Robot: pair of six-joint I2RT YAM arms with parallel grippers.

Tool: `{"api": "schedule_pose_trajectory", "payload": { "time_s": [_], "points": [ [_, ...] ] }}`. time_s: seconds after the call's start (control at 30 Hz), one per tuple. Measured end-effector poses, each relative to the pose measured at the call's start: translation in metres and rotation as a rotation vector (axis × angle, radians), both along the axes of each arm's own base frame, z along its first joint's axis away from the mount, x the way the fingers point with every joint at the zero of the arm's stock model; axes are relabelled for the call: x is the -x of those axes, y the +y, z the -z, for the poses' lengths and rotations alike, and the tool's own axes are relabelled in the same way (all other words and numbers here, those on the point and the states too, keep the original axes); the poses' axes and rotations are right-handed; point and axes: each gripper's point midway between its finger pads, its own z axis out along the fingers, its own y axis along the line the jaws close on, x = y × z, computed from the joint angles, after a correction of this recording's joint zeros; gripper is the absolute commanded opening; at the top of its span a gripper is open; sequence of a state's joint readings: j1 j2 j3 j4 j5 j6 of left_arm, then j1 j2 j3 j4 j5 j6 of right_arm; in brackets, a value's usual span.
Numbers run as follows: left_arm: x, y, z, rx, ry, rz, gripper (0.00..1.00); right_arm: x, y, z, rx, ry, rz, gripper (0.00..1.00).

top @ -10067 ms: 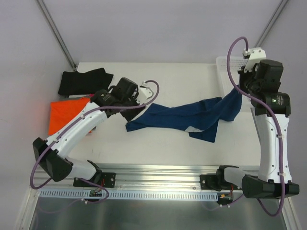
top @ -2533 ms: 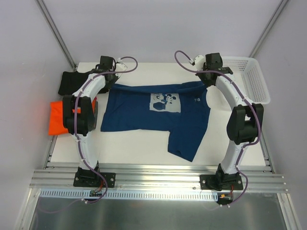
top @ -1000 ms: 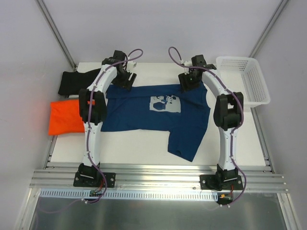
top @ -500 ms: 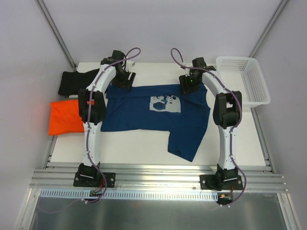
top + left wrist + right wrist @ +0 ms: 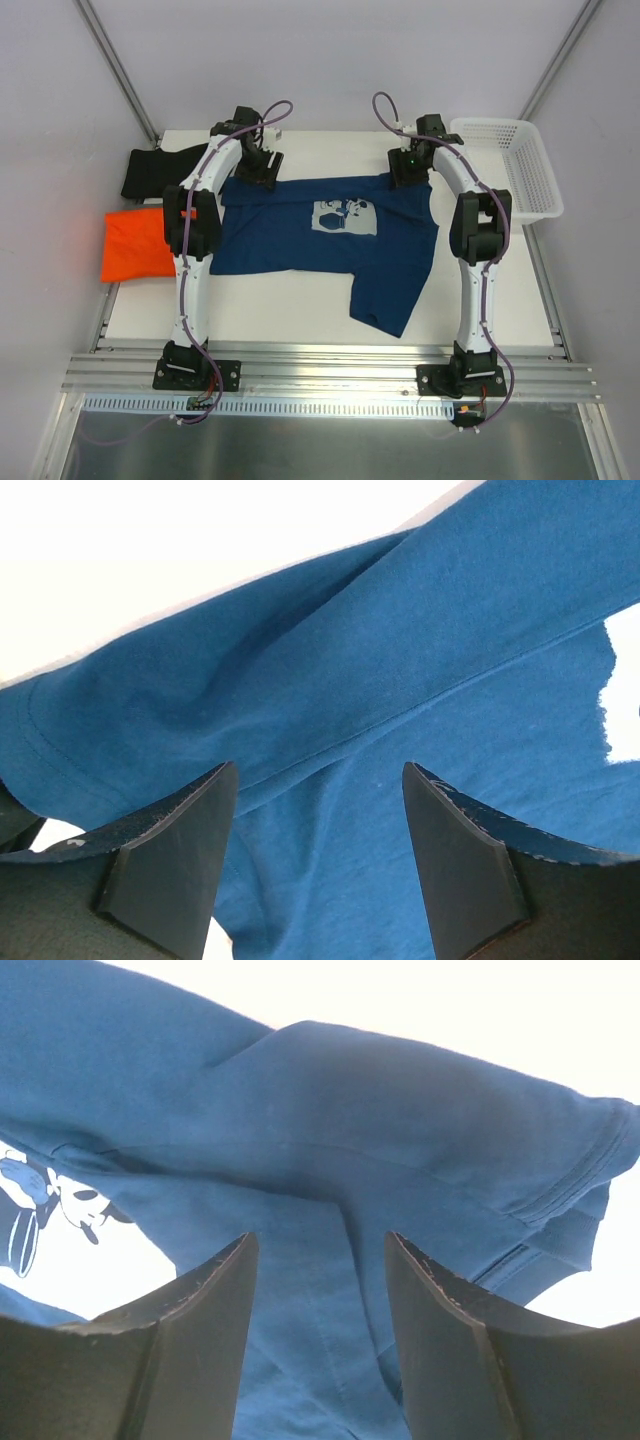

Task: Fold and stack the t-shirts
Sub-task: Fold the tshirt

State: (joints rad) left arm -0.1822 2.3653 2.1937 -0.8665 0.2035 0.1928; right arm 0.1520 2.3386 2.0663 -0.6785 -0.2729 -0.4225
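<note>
- Top view: the navy t-shirt [image 5: 330,245] lies spread print-up in the middle of the table [image 5: 300,310], its long axis running side to side. One flap trails toward the near edge on the right.
- The left gripper [image 5: 262,168] sits over the far-left corner and the right gripper [image 5: 408,170] over the far-right one. Each arm is nearest its own end of that far hem.
- To the left, apart from the navy one, are the orange t-shirt [image 5: 140,245] and, beyond it, the black t-shirt [image 5: 160,172]. The white basket [image 5: 530,150] stands far right. Nothing blocks a fold toward the near side, I'd say.
- Left wrist: the left gripper [image 5: 318,780] has its jaws spread, pinching nothing. Blue cloth with a hem seam lies directly below the gap.
- Right wrist: the right gripper [image 5: 320,1245] is likewise parted and empty. The shirt's sleeve hem [image 5: 590,1170] lies off to one side and the white print [image 5: 50,1200] to the other.
</note>
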Motion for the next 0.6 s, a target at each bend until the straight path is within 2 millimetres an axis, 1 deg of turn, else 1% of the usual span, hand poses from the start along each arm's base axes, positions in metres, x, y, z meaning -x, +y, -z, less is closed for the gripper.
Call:
{"api": "schedule_pose_trajectory", "payload": {
  "time_s": [0.17, 0.4, 0.6],
  "points": [
    [0.003, -0.001, 0.003, 0.005, 0.014, -0.003, 0.67, -0.001, -0.001, 0.004, -0.026, 0.019, 0.021, 0.57],
    [0.007, -0.004, 0.005, 0.024, 0.032, -0.012, 0.66, 0.004, 0.003, 0.005, -0.116, 0.071, 0.069, 0.56],
    [0.007, -0.005, 0.004, 0.031, 0.034, -0.014, 0.66, 0.013, 0.001, 0.015, -0.195, 0.150, 0.131, 0.57]
  ]
}}
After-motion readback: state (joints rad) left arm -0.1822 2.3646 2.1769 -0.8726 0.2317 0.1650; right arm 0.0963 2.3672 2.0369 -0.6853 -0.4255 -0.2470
